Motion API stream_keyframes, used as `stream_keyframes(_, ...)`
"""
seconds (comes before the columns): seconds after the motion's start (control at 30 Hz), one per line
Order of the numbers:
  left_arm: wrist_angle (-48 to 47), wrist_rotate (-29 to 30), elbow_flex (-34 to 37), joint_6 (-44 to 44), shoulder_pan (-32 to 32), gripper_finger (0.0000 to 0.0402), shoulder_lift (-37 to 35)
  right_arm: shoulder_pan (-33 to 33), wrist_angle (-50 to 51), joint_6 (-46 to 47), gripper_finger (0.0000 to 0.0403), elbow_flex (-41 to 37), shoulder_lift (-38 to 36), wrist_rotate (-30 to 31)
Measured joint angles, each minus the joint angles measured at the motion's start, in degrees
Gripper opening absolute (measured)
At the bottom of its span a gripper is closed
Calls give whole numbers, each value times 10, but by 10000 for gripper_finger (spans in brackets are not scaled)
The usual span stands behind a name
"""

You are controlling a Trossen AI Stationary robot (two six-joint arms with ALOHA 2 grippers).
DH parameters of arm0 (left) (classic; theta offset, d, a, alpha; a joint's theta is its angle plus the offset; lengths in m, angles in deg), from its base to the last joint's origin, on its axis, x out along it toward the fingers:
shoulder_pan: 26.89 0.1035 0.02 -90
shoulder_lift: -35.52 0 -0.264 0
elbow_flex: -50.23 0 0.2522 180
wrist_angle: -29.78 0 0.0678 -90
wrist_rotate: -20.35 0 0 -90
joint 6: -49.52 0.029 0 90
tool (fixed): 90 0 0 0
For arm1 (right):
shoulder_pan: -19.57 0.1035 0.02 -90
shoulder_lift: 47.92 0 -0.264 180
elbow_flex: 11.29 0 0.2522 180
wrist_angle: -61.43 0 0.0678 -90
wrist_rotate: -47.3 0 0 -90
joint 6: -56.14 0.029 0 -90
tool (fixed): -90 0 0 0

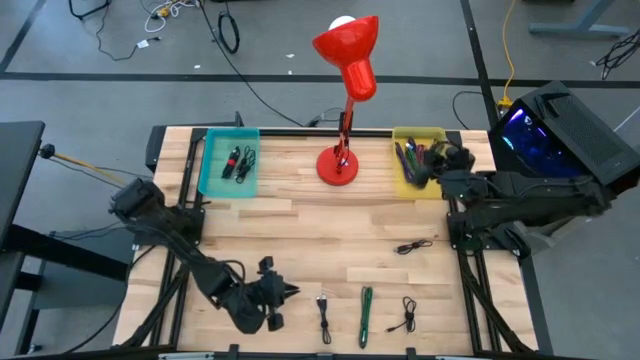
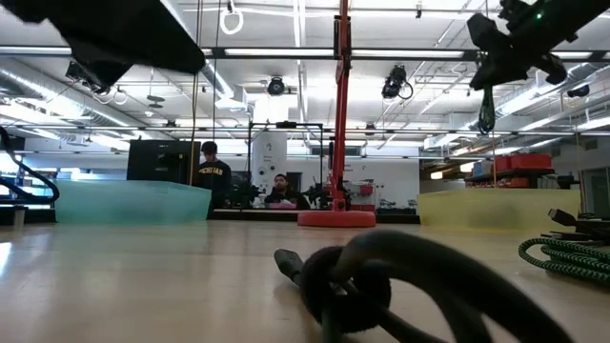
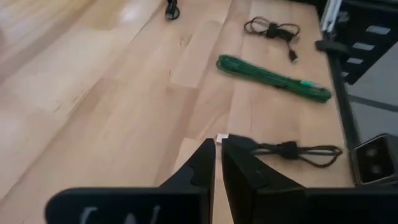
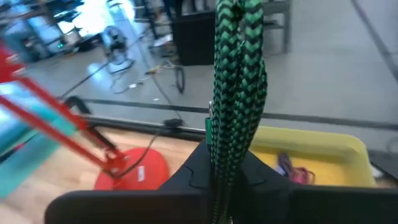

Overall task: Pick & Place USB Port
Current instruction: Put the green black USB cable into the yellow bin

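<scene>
My right gripper point(image 1: 440, 160) hovers over the yellow bin point(image 1: 418, 180) at the table's far right, shut on a green braided cable bundle point(image 4: 239, 74). In the low view the bundle point(image 2: 486, 107) dangles under that gripper point(image 2: 505, 48). My left gripper point(image 1: 285, 293) is near the table's near edge, left of centre, shut and holding nothing. In its wrist view the fingertips point(image 3: 216, 152) stand just short of a black cable point(image 3: 292, 151) lying flat on the table. A second green cable point(image 1: 366, 315) lies near the near edge. My right gripper pinches the green braided cable bundle between its two fingers, several strands together point(image 4: 231, 140). The bundle is lifted clear of the table and hangs above the yellow bin point(image 4: 311, 146). Which part of the cable it has cannot be told.
A red desk lamp point(image 1: 340, 165) stands at the far middle, between a teal bin point(image 1: 230, 160) holding black cables and the yellow bin. More black cables point(image 1: 324, 315) point(image 1: 405, 315) point(image 1: 413, 246) lie on the right half. Bare wood spans the middle.
</scene>
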Motion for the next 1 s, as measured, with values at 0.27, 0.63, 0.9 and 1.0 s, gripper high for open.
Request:
stream_keyframes(0.27,28,-36,0,-1,17,32,18,-65,114,90,20,0,2,-36)
stream_keyframes(0.63,57,-41,0,19,18,32,17,-91,159,99,20,0,3,-66)
stream_keyframes(0.9,57,-41,0,21,18,32,17,-108,177,100,88,0,3,-77)
stream_keyframes(1.0,57,-41,0,21,18,32,17,-115,183,99,131,0,6,-73)
